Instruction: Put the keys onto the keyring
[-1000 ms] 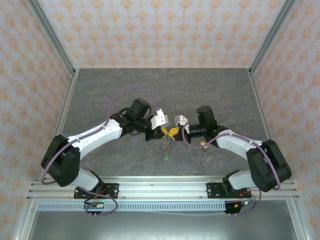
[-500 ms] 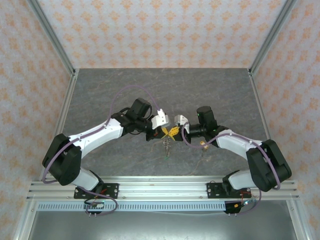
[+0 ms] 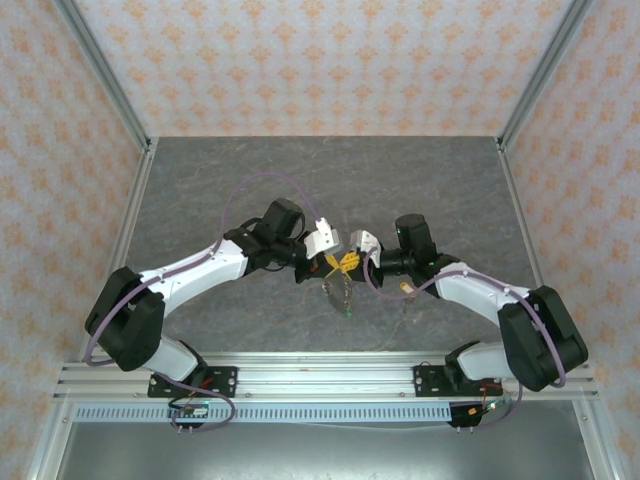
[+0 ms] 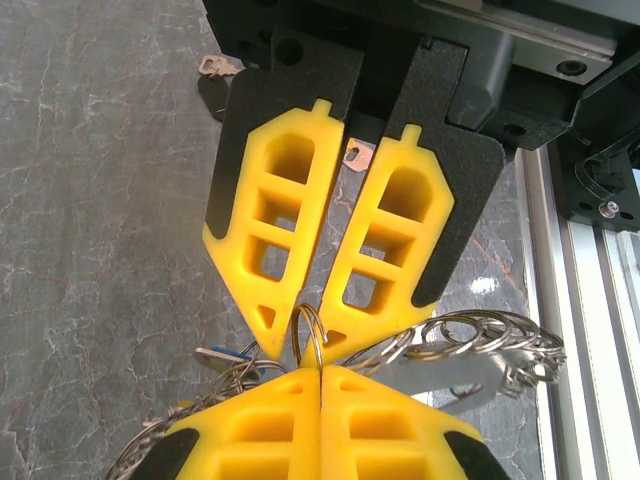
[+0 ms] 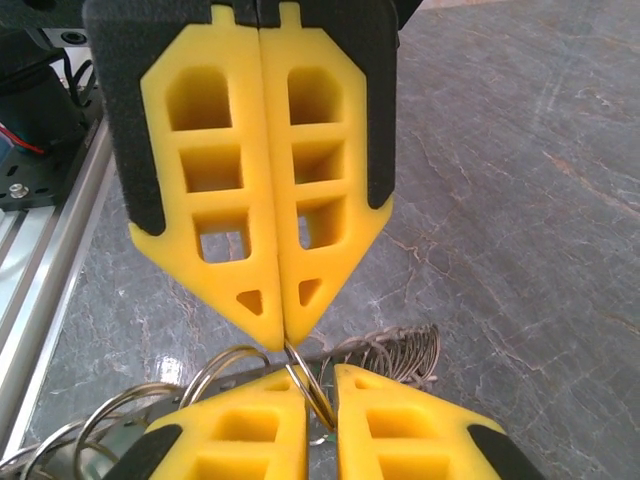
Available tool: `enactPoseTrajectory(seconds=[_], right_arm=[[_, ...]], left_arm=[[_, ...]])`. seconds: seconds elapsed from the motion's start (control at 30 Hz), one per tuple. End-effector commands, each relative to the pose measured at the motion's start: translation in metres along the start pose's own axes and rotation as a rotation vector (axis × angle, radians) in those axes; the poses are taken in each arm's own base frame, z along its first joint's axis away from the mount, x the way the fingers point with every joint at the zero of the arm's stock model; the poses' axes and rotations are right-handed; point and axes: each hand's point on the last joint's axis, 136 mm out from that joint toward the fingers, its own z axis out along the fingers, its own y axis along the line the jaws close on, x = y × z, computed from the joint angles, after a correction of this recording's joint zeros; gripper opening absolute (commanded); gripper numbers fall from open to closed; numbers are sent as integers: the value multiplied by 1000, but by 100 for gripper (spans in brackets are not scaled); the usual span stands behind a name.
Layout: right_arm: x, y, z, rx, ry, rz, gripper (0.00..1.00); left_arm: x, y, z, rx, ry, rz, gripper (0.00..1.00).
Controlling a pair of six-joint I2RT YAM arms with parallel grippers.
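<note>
Wire comes first: one thin, bright loop of the keyring [image 4: 311,330] stands upright and nearly edge-on right at my tips. My left pincer [image 4: 320,372] is pressed fully together on that loop, its two yellow fingers meeting with no gap. They are smooth moulded plastic, wedge-shaped, cut through with boxy windows and backed by black plates. My right pincer [image 5: 320,376] faces it nose to nose and is parted only a crack. The wire runs up through that crack, and I cannot tell whether the pads touch it.

Just behind the tips, the rest of the keyring is a loose bunch of round silvery wire rings, each linked through the next. In my left wrist view its long axis runs sideways, out to the right. A blue-headed key [image 4: 222,355] lies flat to the left of the tips.

From above, the bunch trails from the meeting point in a short line that points toward the near edge and slightly right. A green-headed key [image 3: 349,314] sits at its far end; I cannot tell whether that end rests on the tabletop [image 3: 430,190].

Farther off, the tabletop is grey, matt and veined like stone. A small copper-coloured key [image 4: 357,153] lies flat on it, seen between my right fingers. Beyond stand peach patterned walls [image 3: 320,60].
</note>
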Motion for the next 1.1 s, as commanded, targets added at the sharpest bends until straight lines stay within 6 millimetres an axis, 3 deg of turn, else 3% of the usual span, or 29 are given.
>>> enactPoseTrajectory(seconds=[0.0,0.23,0.4,0.57,0.7,1.07], right_arm=[[3,1,-2,22,17,-41,14],[6,-1,-3,33,37,-40,11],[5,1,-4,26,47,-37,0],[-3,4,-5,5,25,-47,0],[-14,5,-5,-11,-21,-52,0],[-23,2,-5,-11,-56,-53,0]], left_arm=[[-4,-9,-2,9,-23,19,0],[-9,-8,-6,-5,-43,12,0],[-11,-7,-9,-21,-63,7,0],[-5,-3,-11,-49,-48,-1,0],[0,-3,-11,-48,-25,3,13],[6,-3,-5,-24,0,3,19]])
